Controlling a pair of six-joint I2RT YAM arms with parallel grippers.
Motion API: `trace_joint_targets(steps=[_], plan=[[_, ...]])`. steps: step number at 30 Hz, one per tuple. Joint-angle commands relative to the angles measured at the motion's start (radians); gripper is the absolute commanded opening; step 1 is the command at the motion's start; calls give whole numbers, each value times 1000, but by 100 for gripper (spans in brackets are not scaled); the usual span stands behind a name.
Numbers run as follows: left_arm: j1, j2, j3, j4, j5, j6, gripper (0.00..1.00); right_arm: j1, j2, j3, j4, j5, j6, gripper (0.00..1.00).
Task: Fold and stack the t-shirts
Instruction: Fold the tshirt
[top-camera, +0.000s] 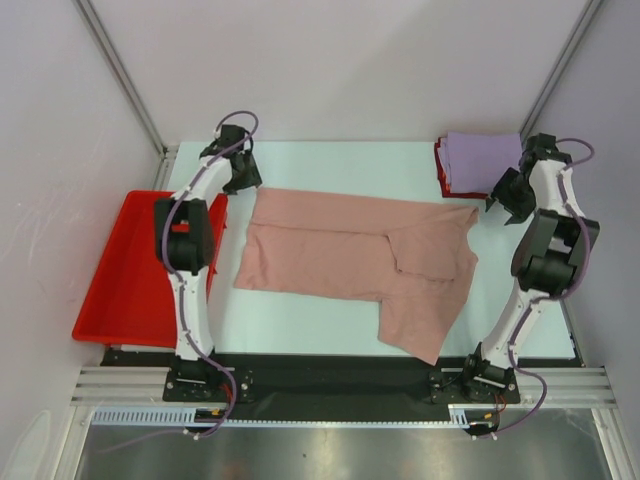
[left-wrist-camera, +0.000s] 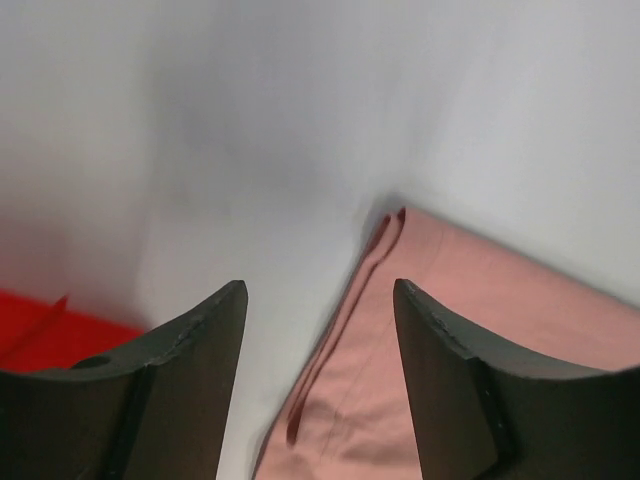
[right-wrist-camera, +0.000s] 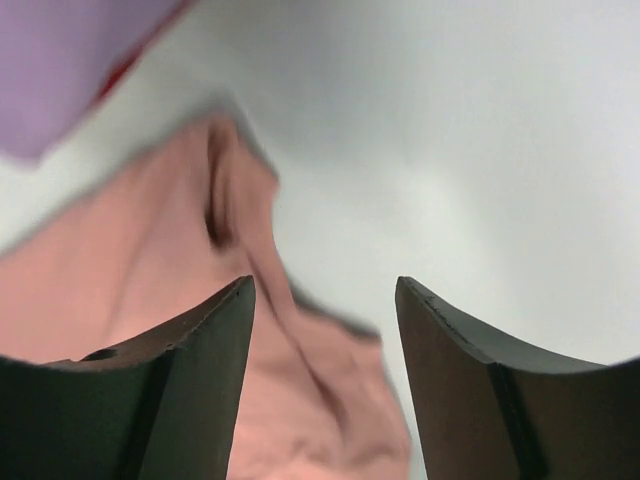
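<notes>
The spread t-shirt (top-camera: 350, 255) lies across the middle of the table (top-camera: 330, 160). Two folded t-shirts (top-camera: 480, 162) sit stacked at the far right corner, just behind its right end. The tray (top-camera: 120, 280) lies at the table's left edge.

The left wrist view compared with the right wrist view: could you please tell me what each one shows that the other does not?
Only the left wrist view shows the red tray, at its lower left. Only the right wrist view shows the lavender t-shirt, at its upper left. Both show the dusty-pink t-shirt and open, empty jaws: the left gripper and the right gripper.
</notes>
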Motion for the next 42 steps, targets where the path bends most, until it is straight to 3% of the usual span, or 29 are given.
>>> trace_joint_targets(steps=[1, 6, 10, 12, 17, 21, 25, 29, 31, 36, 42], plan=[[-19, -231, -68, -25, -48, 33, 67, 37, -238, -78, -117, 29, 29, 64], [-83, -416, -229, -48, -95, 24, 68, 151, -459, -241, -195, -25, 77, 67], [-120, -600, -443, -59, -123, -25, 69, 302, -629, -428, -212, -59, 160, 67], [-140, -716, -523, -56, -127, -25, 68, 437, -756, -573, -189, -89, 204, 66], [-203, -910, -773, -68, -65, -14, 61, 708, -976, -907, -165, -105, 445, 59], [-269, -1048, -936, -73, -46, -48, 58, 879, -1112, -1015, -201, -39, 615, 51], [-320, -1164, -1054, -91, -35, -74, 53, 883, -1198, -1049, -278, 50, 668, 41], [-324, -1229, -1110, -91, -12, -80, 51, 879, -1242, -1187, -202, 29, 779, 40], [-324, -1244, -1114, -91, -17, -74, 50, 866, -1289, -1270, -160, -6, 891, 30], [-324, -1250, -1105, -105, 3, -62, 51, 782, -1448, -1342, -174, 37, 965, 32], [-324, -1270, -1128, -94, 11, -56, 51, 749, -1444, -1387, -148, 37, 1014, 34]])
